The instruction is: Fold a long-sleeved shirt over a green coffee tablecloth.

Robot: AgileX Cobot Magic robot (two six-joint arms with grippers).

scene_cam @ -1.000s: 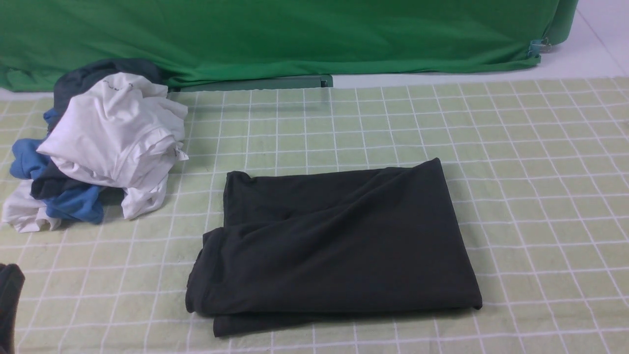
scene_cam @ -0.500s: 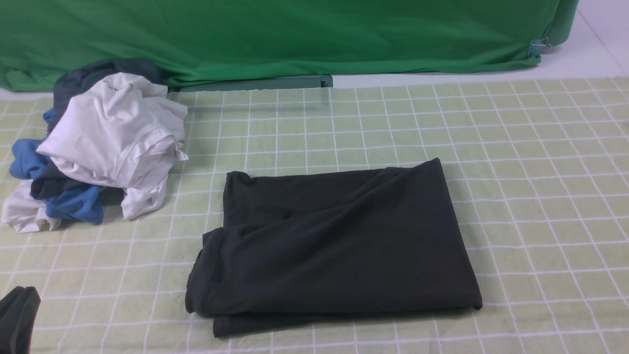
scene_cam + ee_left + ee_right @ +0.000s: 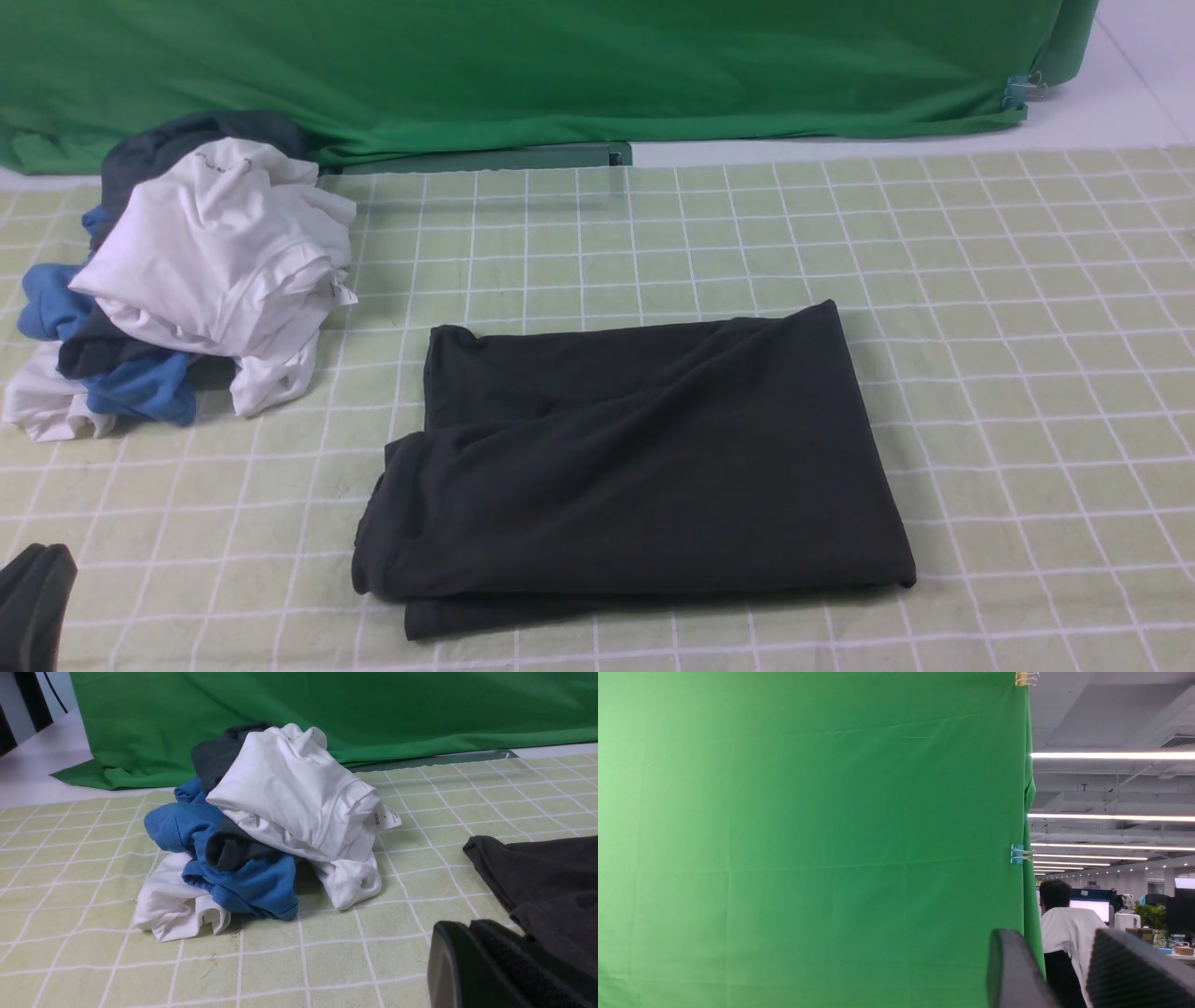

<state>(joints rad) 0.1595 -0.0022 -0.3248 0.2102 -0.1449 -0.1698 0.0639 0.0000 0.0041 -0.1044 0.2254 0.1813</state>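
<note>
The long-sleeved shirt [image 3: 635,457] lies folded into a black rectangle in the middle of the green coffee tablecloth [image 3: 1027,327], a pale yellow-green cloth with white grid lines. My left gripper [image 3: 37,597] shows at the near left corner, shut and empty, well to the left of the shirt. In the left wrist view its fingers [image 3: 472,942] are pressed together well above the cloth, with the shirt's edge [image 3: 546,872] beside them. My right gripper [image 3: 1052,940] is out of the front view. It points at the backdrop, its jaws apart with nothing between them.
A heap of white, blue and dark grey garments [image 3: 196,271] sits on the cloth at the back left, also seen close up [image 3: 275,826]. A deep-green backdrop [image 3: 560,65] hangs behind the table. A person and desks show past its edge [image 3: 1069,924].
My left gripper has shifted a little to the right and lower at the frame's near left corner, then stayed still. The shirt and the garment heap have not moved.
</note>
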